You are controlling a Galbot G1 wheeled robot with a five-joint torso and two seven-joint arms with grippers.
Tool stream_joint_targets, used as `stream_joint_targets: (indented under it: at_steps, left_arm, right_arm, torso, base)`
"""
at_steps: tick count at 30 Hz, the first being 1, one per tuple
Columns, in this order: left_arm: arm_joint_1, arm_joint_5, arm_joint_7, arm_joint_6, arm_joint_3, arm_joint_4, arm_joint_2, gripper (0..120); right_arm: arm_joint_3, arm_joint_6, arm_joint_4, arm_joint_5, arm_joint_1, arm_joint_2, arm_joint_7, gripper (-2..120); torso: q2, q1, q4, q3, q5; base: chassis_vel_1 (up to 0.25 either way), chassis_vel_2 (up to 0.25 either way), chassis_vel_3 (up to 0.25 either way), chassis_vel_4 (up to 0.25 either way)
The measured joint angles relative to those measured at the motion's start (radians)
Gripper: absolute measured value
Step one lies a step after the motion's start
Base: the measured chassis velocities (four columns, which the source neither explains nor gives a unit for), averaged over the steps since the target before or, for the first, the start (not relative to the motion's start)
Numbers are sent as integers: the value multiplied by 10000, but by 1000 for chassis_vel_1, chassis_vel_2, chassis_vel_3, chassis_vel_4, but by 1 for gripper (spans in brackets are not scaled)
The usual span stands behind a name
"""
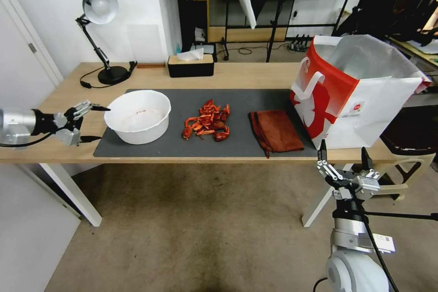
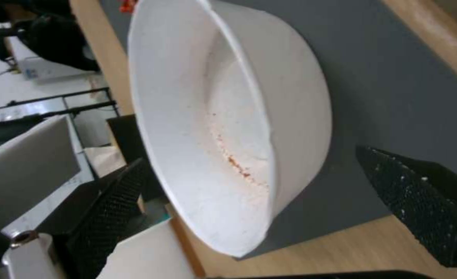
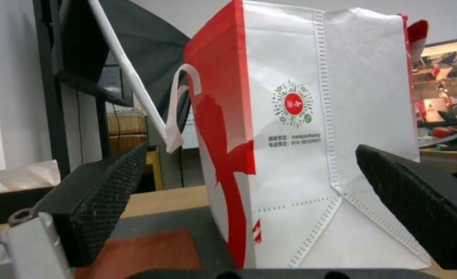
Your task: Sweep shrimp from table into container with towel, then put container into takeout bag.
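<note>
A heap of red-orange shrimp [image 1: 207,122] lies mid-mat on the table [image 1: 255,75]. To its left stands the white container [image 1: 138,115] [image 2: 228,128], upright, with faint reddish stains inside. My left gripper [image 1: 95,123] [image 2: 249,186] is open just left of the container's rim, one finger on each side of its line, not touching. The rust-brown towel [image 1: 275,130] [image 3: 141,252] lies folded right of the shrimp. The red and white takeout bag [image 1: 351,91] [image 3: 311,131] stands open at the table's right end. My right gripper [image 1: 344,157] [image 3: 249,193] is open above the table's front edge, facing the bag.
A dark grey mat [image 1: 182,146] covers the table's middle. A black tissue box [image 1: 190,65] and a desk lamp [image 1: 98,32] stand at the back. Racks and cables crowd the room behind. Concrete floor lies in front.
</note>
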Motion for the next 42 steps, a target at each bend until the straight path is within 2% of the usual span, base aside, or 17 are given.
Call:
stream_joint_targets:
  at_steps: [5, 7, 8, 11, 12, 16, 17, 19, 20, 22, 24, 25, 28, 29, 30, 33, 42]
  left_arm:
    - [-380, 125, 113, -29, 253, -2, -150, 100]
    - [-944, 126, 433, -33, 830, 33, -167, 100]
    - [-944, 126, 433, -33, 830, 33, -167, 100]
    - [-1615, 128, 815, -36, 1517, 122, -240, 100]
    - [-1615, 128, 815, -36, 1517, 122, -240, 100]
    - [-2848, 23, 1657, -42, 2730, 273, -378, 100]
    - [-2848, 23, 1657, -42, 2730, 273, -378, 100]
    - [-3521, -110, 1942, -42, 3245, 377, -427, 100]
    - [-3834, -88, 2160, -41, 3394, 425, -503, 100]
    - [-4067, -29, 2385, -41, 3466, 482, -597, 100]
    - [-4746, 22, 2701, -40, 3929, 755, -805, 100]
    - [-4746, 22, 2701, -40, 3929, 755, -805, 100]
    - [-5289, 40, 3335, -41, 4342, 943, -1132, 100]
    - [-5437, 34, 3764, -41, 4436, 976, -1255, 100]
    - [-5437, 34, 3764, -41, 4436, 976, -1255, 100]
    - [-5589, 17, 4623, -41, 4538, 1046, -1423, 100]
    - [-5681, -22, 5213, -42, 4834, 1132, -1568, 100]
  right_arm:
    - [67, 0, 18, 20, -36, -18, 2, 100]
    - [161, 13, 21, 119, -64, -25, 2, 100]
    - [161, 13, 21, 119, -64, -25, 2, 100]
    - [165, 33, -7, 148, -73, 18, 3, 100]
    - [165, 33, -7, 148, -73, 18, 3, 100]
    - [150, 39, -20, 148, -26, 64, 3, 100]
    - [150, 39, -20, 148, -26, 64, 3, 100]
    - [152, 46, -40, 148, -17, 74, 3, 100]
    - [152, 52, -46, 149, -15, 83, 3, 100]
    - [155, 58, -47, 148, -19, 90, 2, 100]
    - [192, 68, -52, 160, -32, 90, 2, 100]
    - [192, 68, -52, 160, -32, 90, 2, 100]
    - [270, 74, -59, 210, -41, 79, 3, 100]
    - [300, 74, -57, 229, -45, 76, 3, 100]
    - [300, 74, -57, 229, -45, 76, 3, 100]
    - [379, 93, -32, 296, -91, 85, 5, 100]
    - [390, 209, -34, 301, -148, 173, 2, 100]
  torso:
    - [0, 0, -2, 0, -1]
    - [0, 0, 6, 0, -1]
    - [0, 0, 6, 0, -1]
    - [0, -1, 4, 0, 0]
    - [0, -1, 4, 0, 0]
    - [0, 0, 4, 0, 0]
    - [0, 0, 4, 0, 0]
    - [0, 0, 3, 0, -1]
    - [0, 0, 3, 0, 0]
    - [0, 0, 1, 0, 1]
    - [0, 0, 4, 0, 0]
    - [0, 0, 4, 0, 0]
    - [0, 0, 1, 0, -1]
    - [0, 0, 0, 0, 0]
    - [0, 0, 0, 0, 0]
    - [0, 0, 4, 0, -1]
    - [0, 0, 5, 0, -2]
  base:
    - [0, 0, 0, 0]
    - [0, 0, 0, 0]
    - [0, 0, 0, 0]
    - [0, 0, 0, 0]
    - [0, 0, 0, 0]
    - [0, 0, 0, 0]
    - [0, 0, 0, 0]
    - [0, 0, 0, 0]
    - [0, 0, 0, 0]
    - [0, 0, 0, 0]
    - [0, 0, 0, 0]
    - [0, 0, 0, 0]
    - [0, 0, 0, 0]
    - [0, 0, 0, 0]
    - [0, 0, 0, 0]
    - [0, 0, 0, 0]
    - [0, 0, 0, 0]
